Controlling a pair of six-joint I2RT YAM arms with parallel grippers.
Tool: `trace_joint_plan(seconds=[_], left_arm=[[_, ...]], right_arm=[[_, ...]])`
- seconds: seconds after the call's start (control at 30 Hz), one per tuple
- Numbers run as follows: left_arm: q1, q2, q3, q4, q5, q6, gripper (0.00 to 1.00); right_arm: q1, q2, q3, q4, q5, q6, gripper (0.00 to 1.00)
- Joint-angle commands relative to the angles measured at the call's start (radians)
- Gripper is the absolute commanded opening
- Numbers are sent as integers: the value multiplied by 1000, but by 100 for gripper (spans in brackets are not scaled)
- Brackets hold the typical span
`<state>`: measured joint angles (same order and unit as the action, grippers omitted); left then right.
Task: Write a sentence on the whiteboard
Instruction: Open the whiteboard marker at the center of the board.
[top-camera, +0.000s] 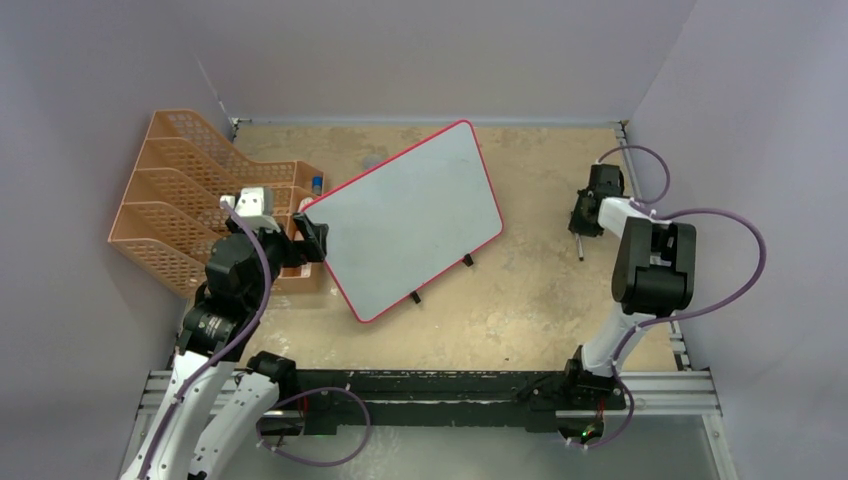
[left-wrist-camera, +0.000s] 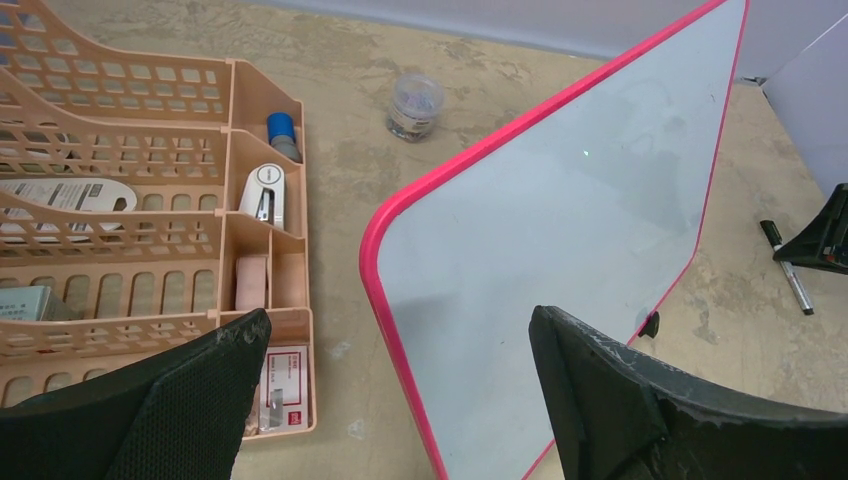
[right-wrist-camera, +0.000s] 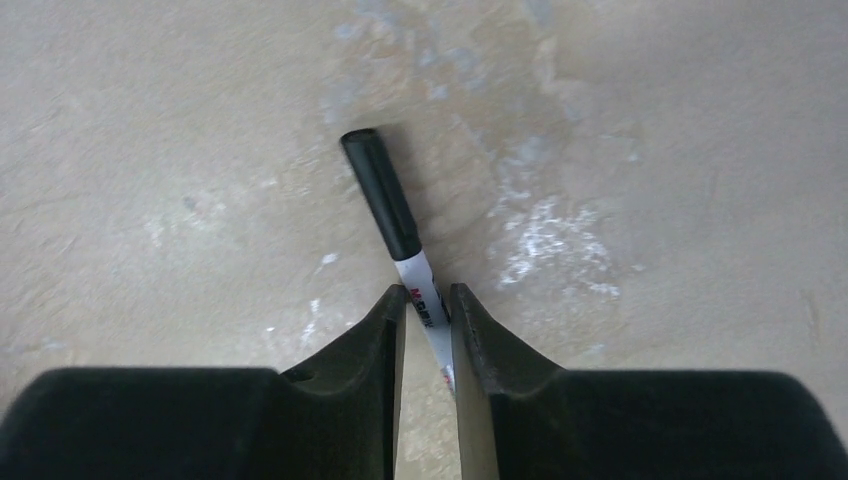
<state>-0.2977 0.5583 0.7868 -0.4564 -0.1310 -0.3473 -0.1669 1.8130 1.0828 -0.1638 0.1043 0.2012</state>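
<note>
The whiteboard (top-camera: 410, 225) (left-wrist-camera: 560, 200) stands tilted mid-table on two black feet, with a red-pink frame and a blank face; no sentence shows on it. My left gripper (top-camera: 310, 232) (left-wrist-camera: 398, 320) is open, its fingers either side of the board's left edge without touching it. A black-capped marker (right-wrist-camera: 385, 195) (top-camera: 580, 247) (left-wrist-camera: 788, 270) lies on the table to the board's right. My right gripper (top-camera: 582, 228) (right-wrist-camera: 428, 295) points down at it, and its fingers are closing on the white barrel.
An orange mesh file rack (top-camera: 180, 200) (left-wrist-camera: 120, 150) fills the left side, holding a stapler (left-wrist-camera: 265, 195) and small boxes. A small clear jar (left-wrist-camera: 415, 105) sits behind the board. Grey walls close in the table on three sides.
</note>
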Motion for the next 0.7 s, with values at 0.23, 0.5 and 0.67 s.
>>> trace_joint_plan(seconds=[0.23,0.5,0.67], left_arm=[[-5,19,6,28,22,-5,100],[-5,55,95,-77,-2,-48,100],[-5,123,229,-169,78,-85,100]], right_arm=[[108,2,-51,-88,-103,27,3],[158,-104,-73,-27,-163,50,0],[246,-238,-81,23,-160,76,0]])
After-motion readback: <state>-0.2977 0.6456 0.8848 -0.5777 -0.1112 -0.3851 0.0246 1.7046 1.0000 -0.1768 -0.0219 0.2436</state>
